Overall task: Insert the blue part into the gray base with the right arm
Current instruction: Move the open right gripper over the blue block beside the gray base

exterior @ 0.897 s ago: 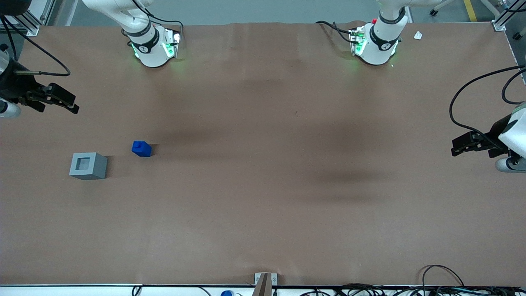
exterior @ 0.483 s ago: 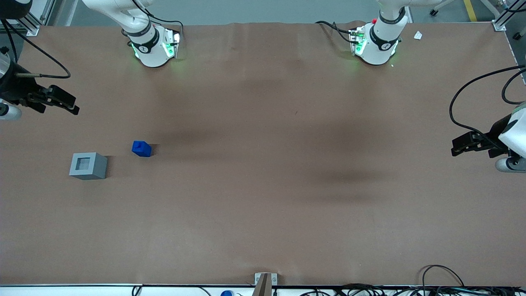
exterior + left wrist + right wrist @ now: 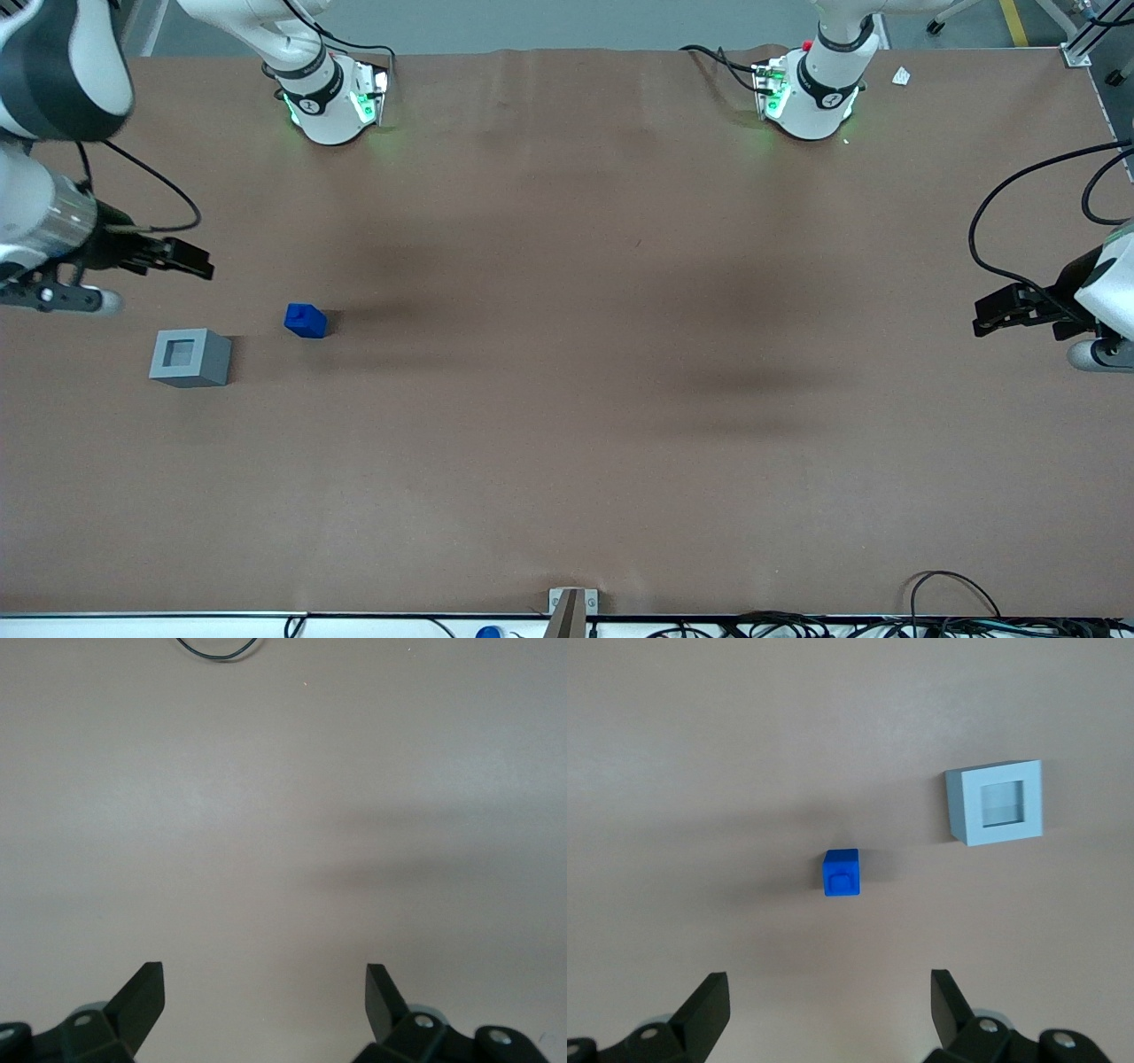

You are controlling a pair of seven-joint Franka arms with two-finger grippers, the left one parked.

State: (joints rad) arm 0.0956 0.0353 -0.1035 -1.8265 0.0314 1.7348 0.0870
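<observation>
The blue part [image 3: 306,321] stands on the brown table, stepped top up; it also shows in the right wrist view [image 3: 841,873]. The gray base [image 3: 190,357] sits beside it, a little nearer the front camera, recess facing up; it also shows in the right wrist view [image 3: 996,803]. My right gripper [image 3: 199,263] hangs above the table at the working arm's end, farther from the front camera than both parts and apart from them. It is open and empty, and it shows in the right wrist view [image 3: 830,1003] with both parts ahead of its fingers.
Two arm bases [image 3: 332,97] [image 3: 811,93] stand at the table's edge farthest from the front camera. A small metal bracket [image 3: 571,607] and cables [image 3: 939,611] lie at the edge nearest the camera.
My right gripper has come down toward the table, with hardly any sideways movement. More of the arm now shows. The parts have not moved.
</observation>
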